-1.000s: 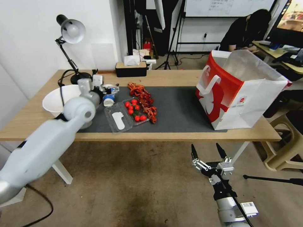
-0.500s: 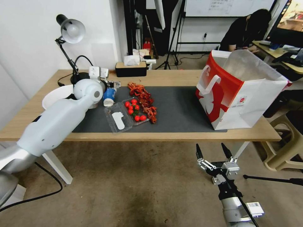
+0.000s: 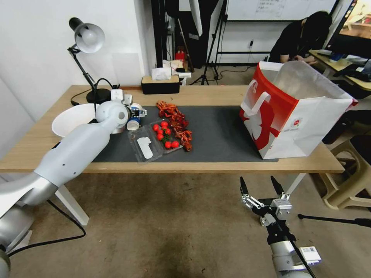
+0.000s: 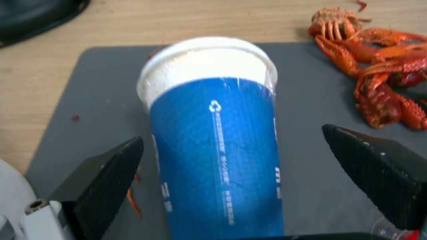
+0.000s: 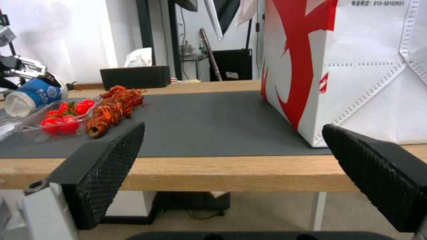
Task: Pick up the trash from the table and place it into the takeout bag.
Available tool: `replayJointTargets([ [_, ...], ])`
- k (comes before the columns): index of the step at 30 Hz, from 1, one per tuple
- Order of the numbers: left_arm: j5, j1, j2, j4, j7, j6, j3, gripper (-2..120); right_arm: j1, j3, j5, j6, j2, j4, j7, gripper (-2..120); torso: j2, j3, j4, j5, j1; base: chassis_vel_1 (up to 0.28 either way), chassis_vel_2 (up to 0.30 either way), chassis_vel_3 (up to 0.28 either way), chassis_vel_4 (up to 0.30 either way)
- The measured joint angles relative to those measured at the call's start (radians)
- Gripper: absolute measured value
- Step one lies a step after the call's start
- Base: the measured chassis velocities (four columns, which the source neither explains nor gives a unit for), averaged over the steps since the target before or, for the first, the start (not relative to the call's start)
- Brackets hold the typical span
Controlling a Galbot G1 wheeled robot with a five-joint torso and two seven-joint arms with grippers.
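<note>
Spread wide, the jaws of the left gripper [image 4: 231,160] are set either side of the blue-and-white paper cup [image 4: 213,140], tilted at the far left of the dark mat [image 3: 216,135], untouched. Right gripper [image 3: 259,186] is parked low, fingers apart. Risk: the cup is crushed or squirts free on closure.

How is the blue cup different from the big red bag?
The blue-and-white paper cup is small; the takeout bag is big. The cup is tipped on its side with its lid on; the bag stands upright with its top open. The cup sits between the left gripper's open fingers; no gripper is at the bag. Both are partly white.
</note>
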Motion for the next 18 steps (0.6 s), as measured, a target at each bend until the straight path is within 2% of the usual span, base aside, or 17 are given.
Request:
replayJointTargets([
  [5,-0.049,0.001,-0.016,0.015,-0.017,0.018,-0.022,93,0.002,-0.003,0.000,0.001,0.000,-0.004,0.000,100,0.000,0.000,-0.0002,0.0003,0.000,0.000,0.000,0.000,0.000],
  [8,-0.069,0.001,-0.031,0.042,-0.027,0.026,-0.023,79,0.002,-0.005,-0.001,0.002,0.001,-0.004,0.000,100,0.000,0.000,-0.0002,0.0001,0.000,0.000,0.000,0.000,0.000],
  [10,-0.069,0.001,-0.032,0.050,-0.026,0.026,-0.024,75,0.002,-0.005,-0.001,0.003,0.001,-0.005,0.000,100,0.000,0.000,-0.0003,0.0002,0.000,0.000,0.000,0.000,0.000],
  [13,-0.068,0.000,-0.032,0.062,-0.023,0.019,-0.018,61,0.003,-0.005,-0.001,0.004,0.002,-0.006,0.000,100,0.000,0.000,-0.0003,0.0003,0.000,0.000,0.000,0.000,0.000],
  [14,-0.068,0.000,-0.032,0.062,-0.023,0.019,-0.018,61,0.003,-0.005,-0.001,0.004,0.002,-0.006,0.000,100,0.000,0.000,-0.0003,0.0003,0.000,0.000,0.000,0.000,0.000],
  [17,-0.060,0.003,-0.026,0.066,-0.016,0.004,-0.013,46,0.005,-0.011,-0.005,0.005,0.008,-0.009,0.000,100,0.000,0.000,-0.0004,0.0004,0.000,0.000,0.000,0.000,0.000],
  [18,-0.060,0.003,-0.026,0.066,-0.016,0.004,-0.013,46,0.005,-0.011,-0.005,0.005,0.008,-0.009,0.000,100,0.000,0.000,-0.0004,0.0004,0.000,0.000,0.000,0.000,0.000],
])
